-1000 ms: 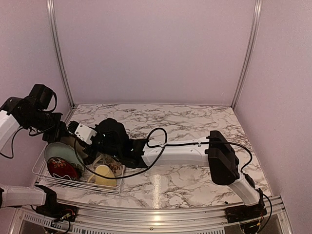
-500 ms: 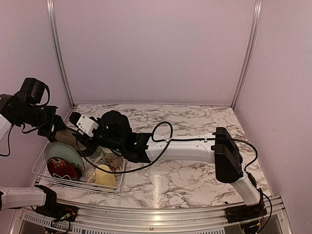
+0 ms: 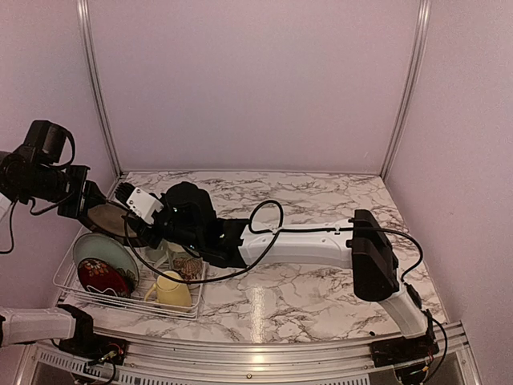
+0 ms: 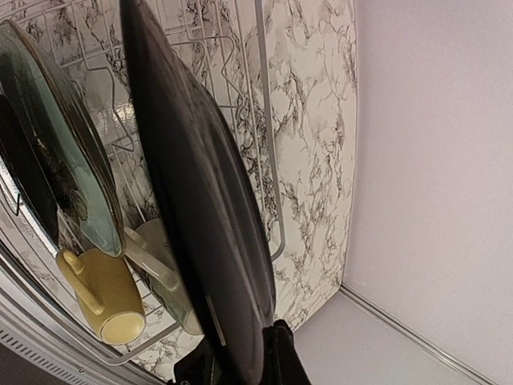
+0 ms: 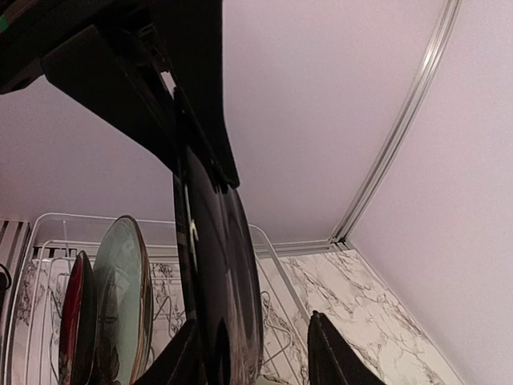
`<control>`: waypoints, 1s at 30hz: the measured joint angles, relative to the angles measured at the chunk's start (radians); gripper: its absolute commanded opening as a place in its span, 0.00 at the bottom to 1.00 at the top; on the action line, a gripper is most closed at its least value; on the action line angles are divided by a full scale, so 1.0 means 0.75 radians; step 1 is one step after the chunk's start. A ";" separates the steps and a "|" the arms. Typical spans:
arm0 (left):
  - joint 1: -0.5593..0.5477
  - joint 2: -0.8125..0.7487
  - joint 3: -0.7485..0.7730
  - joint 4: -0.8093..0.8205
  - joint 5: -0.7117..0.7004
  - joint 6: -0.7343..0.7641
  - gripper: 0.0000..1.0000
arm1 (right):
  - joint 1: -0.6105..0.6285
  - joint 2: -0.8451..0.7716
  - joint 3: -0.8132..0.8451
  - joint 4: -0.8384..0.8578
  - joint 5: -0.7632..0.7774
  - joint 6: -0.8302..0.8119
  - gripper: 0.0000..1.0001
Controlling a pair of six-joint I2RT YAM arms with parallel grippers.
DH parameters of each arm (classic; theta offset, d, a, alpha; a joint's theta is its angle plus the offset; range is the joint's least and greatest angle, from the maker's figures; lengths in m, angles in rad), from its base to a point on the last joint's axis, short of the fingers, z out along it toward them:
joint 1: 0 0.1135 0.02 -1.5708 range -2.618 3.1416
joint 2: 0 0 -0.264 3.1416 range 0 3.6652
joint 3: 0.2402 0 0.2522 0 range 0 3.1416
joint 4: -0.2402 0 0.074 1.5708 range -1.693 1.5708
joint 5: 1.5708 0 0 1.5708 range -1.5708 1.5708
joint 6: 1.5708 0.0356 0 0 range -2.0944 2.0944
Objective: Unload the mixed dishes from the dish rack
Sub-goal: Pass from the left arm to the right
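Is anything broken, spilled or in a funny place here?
Nothing looks broken or spilled. One thing stands out: the black-rimmed plate hangs on edge above the dish rack, pinched by the left gripper, with the right gripper's open fingers either side of it. The pale green plate and pale yellow mug sit in the rack.

A white marble-patterned tabletop lay below plain lilac walls, with metal corner posts rising behind it

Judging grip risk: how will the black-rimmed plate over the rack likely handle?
The black-rimmed plate looks glossy, probably slippery where the left gripper pinches its rim. Held at one edge, it may swing. Likely ceramic, it could chip against the dish rack.
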 measured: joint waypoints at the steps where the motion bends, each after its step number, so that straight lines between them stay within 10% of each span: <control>1: 0.000 0.000 0.004 -0.001 0.000 0.000 0.00 | 0.000 0.006 0.010 -0.001 0.006 -0.001 0.42; 9: 0.000 0.001 0.072 -0.001 0.002 0.001 0.00 | 0.001 0.035 0.040 -0.001 0.019 0.000 0.40; 20: 0.000 -0.012 0.089 -0.001 0.014 -0.006 0.00 | 0.002 0.070 0.109 0.007 0.082 -0.010 0.00; 30: 0.000 -0.055 0.085 0.006 0.009 0.001 0.17 | 0.025 0.077 0.124 0.034 0.148 -0.080 0.00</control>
